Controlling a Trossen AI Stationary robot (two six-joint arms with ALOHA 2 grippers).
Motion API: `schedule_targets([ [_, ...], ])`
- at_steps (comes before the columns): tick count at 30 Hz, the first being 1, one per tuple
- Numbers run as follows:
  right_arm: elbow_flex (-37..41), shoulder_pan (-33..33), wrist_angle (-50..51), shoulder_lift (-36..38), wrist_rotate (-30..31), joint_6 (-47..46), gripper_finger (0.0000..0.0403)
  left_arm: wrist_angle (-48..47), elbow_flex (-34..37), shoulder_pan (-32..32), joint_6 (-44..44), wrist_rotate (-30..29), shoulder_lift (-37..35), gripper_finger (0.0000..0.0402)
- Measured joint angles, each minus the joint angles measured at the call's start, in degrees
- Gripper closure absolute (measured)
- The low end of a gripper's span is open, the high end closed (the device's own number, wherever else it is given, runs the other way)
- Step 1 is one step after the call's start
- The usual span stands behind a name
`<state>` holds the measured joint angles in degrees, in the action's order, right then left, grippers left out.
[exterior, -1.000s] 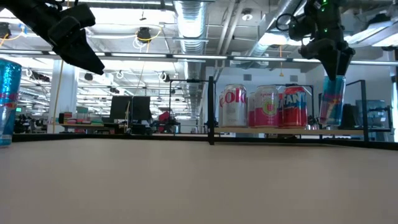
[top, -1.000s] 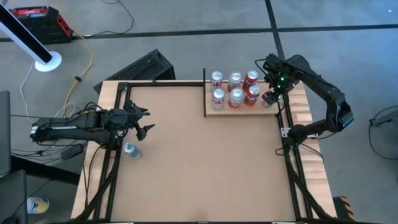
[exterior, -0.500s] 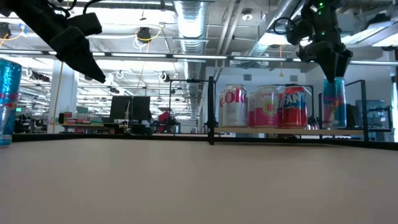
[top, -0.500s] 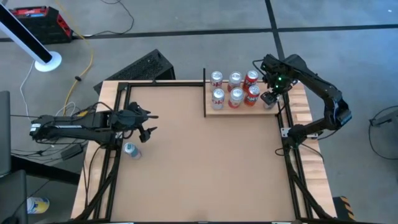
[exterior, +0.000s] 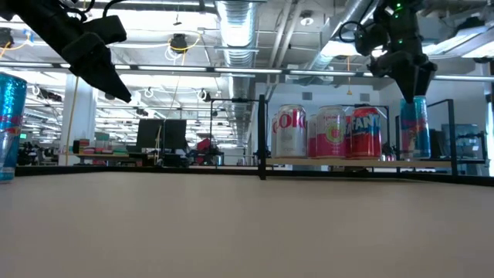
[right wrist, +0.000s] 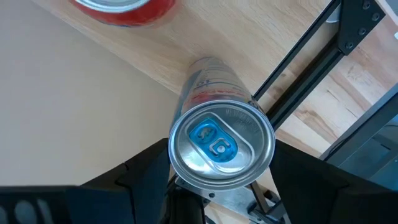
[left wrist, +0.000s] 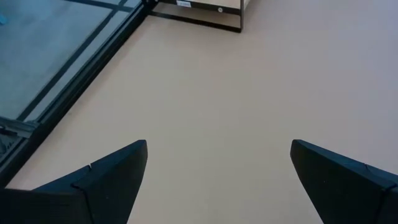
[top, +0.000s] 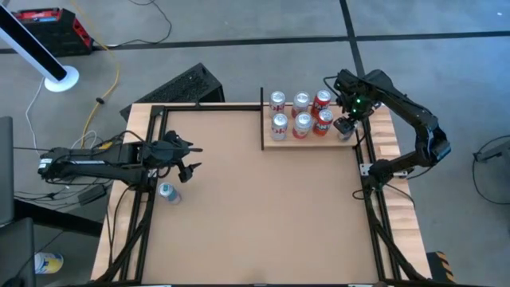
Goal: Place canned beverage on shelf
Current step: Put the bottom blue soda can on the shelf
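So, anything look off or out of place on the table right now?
One blue can stands alone at the table's left edge, near the open left gripper, far from the shelf. The shelf's six cans stand upright; the right gripper is around a seventh at its end.

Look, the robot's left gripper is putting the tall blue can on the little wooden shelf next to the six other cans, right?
Nearly. It's the right gripper, not the left, at the tall blue can on the shelf. The high view shows this. The left gripper hangs open over the table's other side, near another blue can. Six cans is right.
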<state>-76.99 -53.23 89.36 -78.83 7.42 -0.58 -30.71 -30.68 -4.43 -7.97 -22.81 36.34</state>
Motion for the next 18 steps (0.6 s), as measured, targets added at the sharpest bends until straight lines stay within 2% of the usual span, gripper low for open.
schedule_targets([
  [5,0.0,0.0,-0.73,0.0,0.0,-0.02,0.0111,-0.01,0.0,0.0,0.02,0.0,0.0,0.0019],
  [13,0.02,0.0,-0.89,0.04,0.08,0.06,0.0059,0.0,0.0,0.01,0.03,0.0,0.0,0.0019],
  [18,-0.67,0.01,0.8,0.17,0.66,2.34,0.0049,-0.01,0.0,0.02,0.04,-0.01,0.0,0.0019],
])
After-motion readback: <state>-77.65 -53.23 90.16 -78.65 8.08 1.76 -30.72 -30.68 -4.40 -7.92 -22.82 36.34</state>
